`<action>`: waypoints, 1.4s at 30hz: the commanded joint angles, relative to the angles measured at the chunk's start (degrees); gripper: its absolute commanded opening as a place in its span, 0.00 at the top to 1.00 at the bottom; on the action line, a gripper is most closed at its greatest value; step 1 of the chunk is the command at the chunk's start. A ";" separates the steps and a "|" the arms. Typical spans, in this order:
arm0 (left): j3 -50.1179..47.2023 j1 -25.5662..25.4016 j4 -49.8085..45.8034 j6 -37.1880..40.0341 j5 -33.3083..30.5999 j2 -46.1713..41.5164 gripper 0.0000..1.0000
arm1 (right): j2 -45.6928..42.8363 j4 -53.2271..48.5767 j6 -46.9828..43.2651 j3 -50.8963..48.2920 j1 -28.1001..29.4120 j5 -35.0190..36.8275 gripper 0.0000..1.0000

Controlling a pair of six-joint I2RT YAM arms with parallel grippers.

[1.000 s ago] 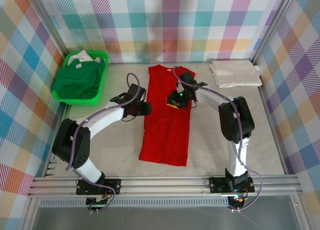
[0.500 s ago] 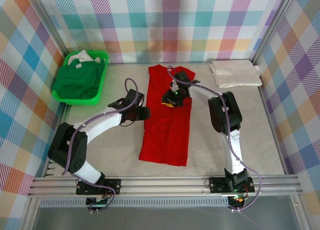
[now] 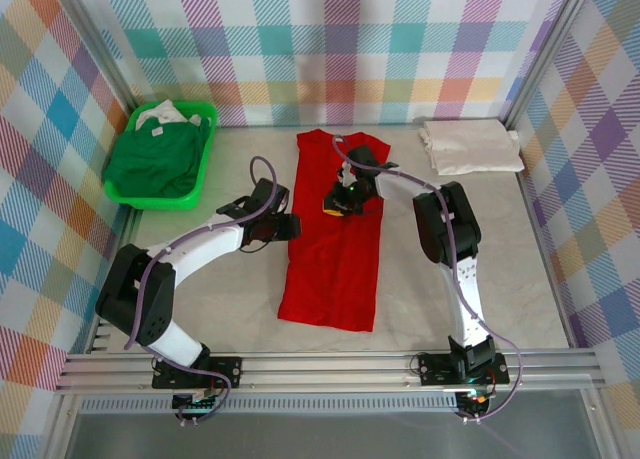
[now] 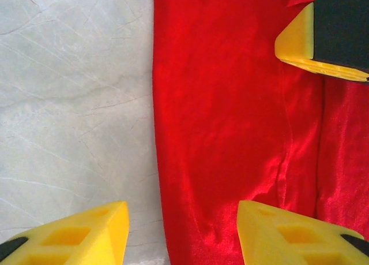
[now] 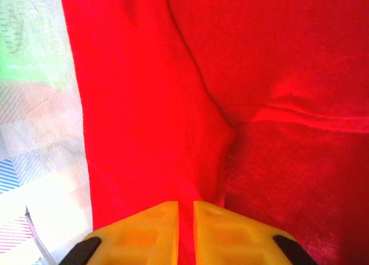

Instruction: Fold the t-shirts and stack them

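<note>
I see the bright red cloth t-shirt lying flat in the middle of the pale marbled surface. It is folded lengthwise into a long narrow strip running from 12 to 6 o'clock, with soft creases down its length. My right hand sits on the strip's upper half, clenched on a raised ridge of the red cloth, with a thin sliver of it caught between the yellow fingertips. My left hand is at the strip's 9 o'clock edge, released, one fingertip over bare surface and the other over the red. The cream-white cloth t-shirt lies folded at 2 o'clock, and the dark green cloth t-shirt is heaped in the bright green plastic basket at 10 o'clock
</note>
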 commanded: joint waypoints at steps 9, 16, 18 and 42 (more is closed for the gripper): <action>-0.77 -0.42 -0.48 -0.47 -1.69 0.26 0.47 | -4.58 0.71 0.16 -1.54 -0.13 1.39 1.00; -0.92 -0.41 -0.82 -0.56 -2.84 0.27 0.47 | -8.67 -0.15 0.32 -3.55 -0.69 2.90 1.00; -0.90 -0.42 -0.93 -0.57 -3.01 0.18 0.47 | -9.58 0.00 0.82 -4.44 -0.86 3.56 1.00; -1.52 -0.45 -1.45 -0.66 -3.14 -0.26 0.46 | -6.37 1.56 2.18 -10.59 2.25 0.03 0.73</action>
